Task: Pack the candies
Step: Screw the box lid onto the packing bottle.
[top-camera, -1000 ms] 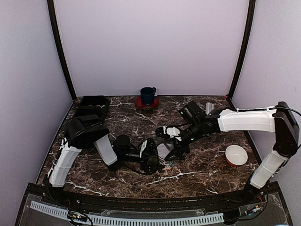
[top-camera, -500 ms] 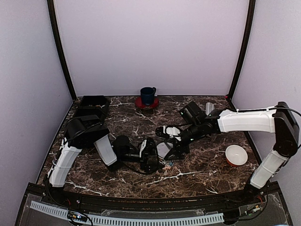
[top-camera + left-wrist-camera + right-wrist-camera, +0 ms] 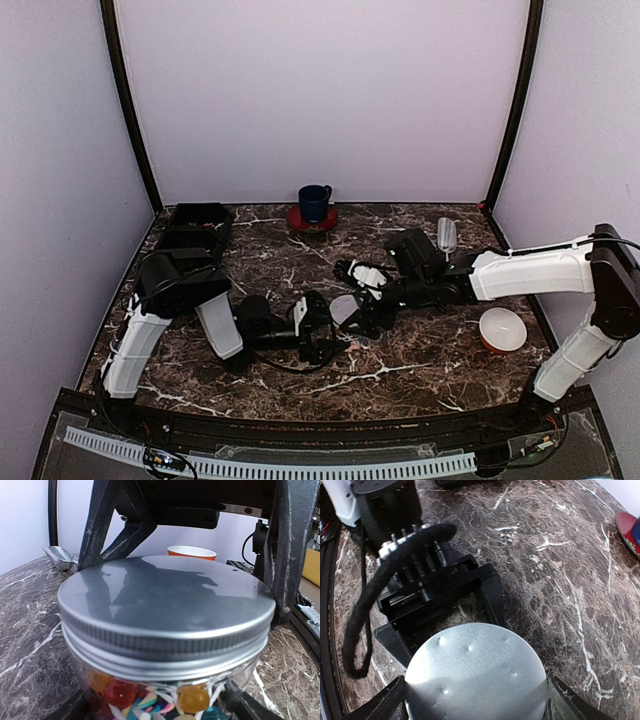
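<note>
A clear jar [image 3: 343, 311] with a silver screw lid [image 3: 165, 595] stands at mid-table. Through its wall I see the candies [image 3: 150, 700]: small red, amber, blue and pink pieces with thin pale sticks. My left gripper [image 3: 322, 330] reaches in from the left and is shut on the jar's body; only a dark fingertip [image 3: 242, 705] shows low in the left wrist view. My right gripper [image 3: 475, 702] comes from the right and is shut on the lid [image 3: 475, 680], with a finger [image 3: 285, 555] against the rim on each side.
A blue cup on a red saucer [image 3: 315, 204] stands at the back. A black bin [image 3: 197, 225] is at the back left. A metal scoop [image 3: 446, 236] lies at the right rear and an orange-and-white bowl [image 3: 502, 328] at the right.
My right arm has shifted slightly and turned at the jar, and its jaws have narrowed onto the lid. The left gripper and jar shifted slightly.
</note>
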